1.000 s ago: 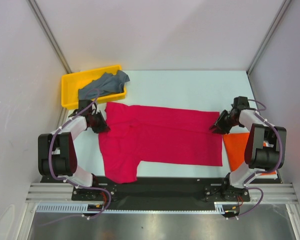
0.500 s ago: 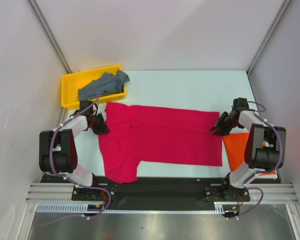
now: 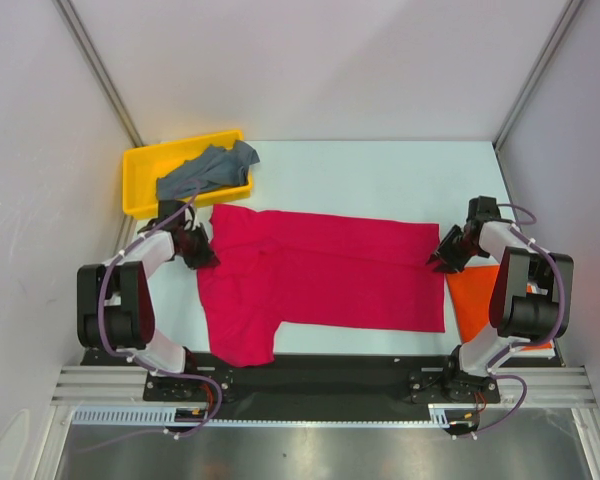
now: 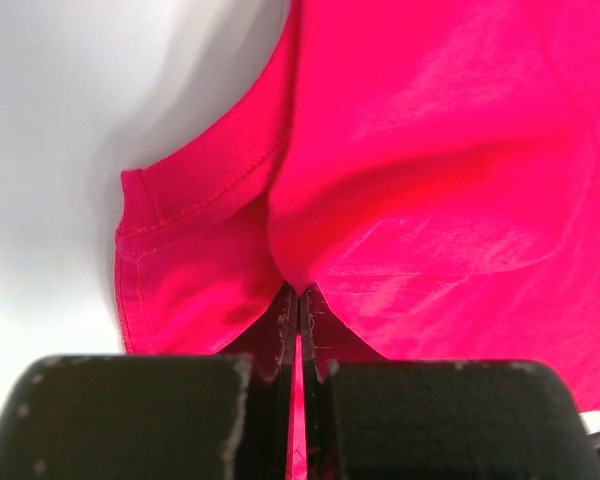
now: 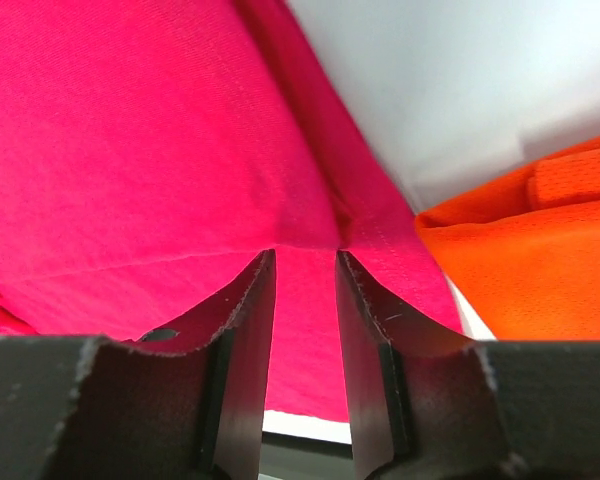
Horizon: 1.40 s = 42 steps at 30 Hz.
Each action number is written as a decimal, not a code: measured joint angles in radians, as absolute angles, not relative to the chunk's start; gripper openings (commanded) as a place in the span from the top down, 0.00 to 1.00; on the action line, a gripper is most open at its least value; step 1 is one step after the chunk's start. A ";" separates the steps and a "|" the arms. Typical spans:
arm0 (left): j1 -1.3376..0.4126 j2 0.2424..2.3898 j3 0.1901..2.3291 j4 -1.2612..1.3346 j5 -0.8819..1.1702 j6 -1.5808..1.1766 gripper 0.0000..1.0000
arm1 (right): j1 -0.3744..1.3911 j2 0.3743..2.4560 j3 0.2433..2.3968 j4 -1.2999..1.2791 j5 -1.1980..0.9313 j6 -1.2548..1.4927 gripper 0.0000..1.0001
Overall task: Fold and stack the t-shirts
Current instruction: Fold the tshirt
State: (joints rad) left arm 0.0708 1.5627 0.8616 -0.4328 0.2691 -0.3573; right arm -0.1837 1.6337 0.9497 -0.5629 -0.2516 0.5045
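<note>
Spanning the table (image 3: 380,180) mid-frame, crimson-pink t-shirt (image 3: 320,280) flat, long axis left to right, visible sleeve pointing to the front, hem right. Pinching its shoulder edge with left hand (image 3: 204,256), closed tight. Resting right hand (image 3: 433,262) at hem, fingers narrowly apart. Noting grey-blue t-shirt (image 3: 205,172) crumpled inside yellow tray (image 3: 140,160), upper left; orange-red t-shirt (image 3: 472,300) lower right.

Yellow tray (image 3: 140,185) stands close behind left pincer (image 3: 207,258); far table (image 3: 380,178) seems passable.

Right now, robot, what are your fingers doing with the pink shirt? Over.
Left fingers shut on crimson-pink shirt, shoulder end. Right fingers apart at other end. Orange-red shirt close beside it.
</note>
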 measured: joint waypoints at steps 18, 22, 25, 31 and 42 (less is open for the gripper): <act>0.071 1.486 0.960 -0.496 0.288 -0.358 1.00 | -0.194 1.677 0.950 -0.542 -0.233 0.513 0.87; 0.071 1.475 0.982 -0.515 0.293 -0.360 1.00 | -0.194 1.689 0.975 -0.549 -0.237 0.524 1.00; 0.071 1.466 1.024 -0.523 0.295 -0.367 1.00 | -0.194 1.700 1.030 -0.560 -0.244 0.524 1.00; 0.071 1.459 1.129 -0.508 0.297 -0.387 1.00 | -0.194 1.744 1.234 -0.588 -0.249 0.526 1.00; 0.074 1.634 1.303 -0.344 0.352 -0.445 1.00 | -0.196 1.979 1.492 -0.542 -0.318 0.570 1.00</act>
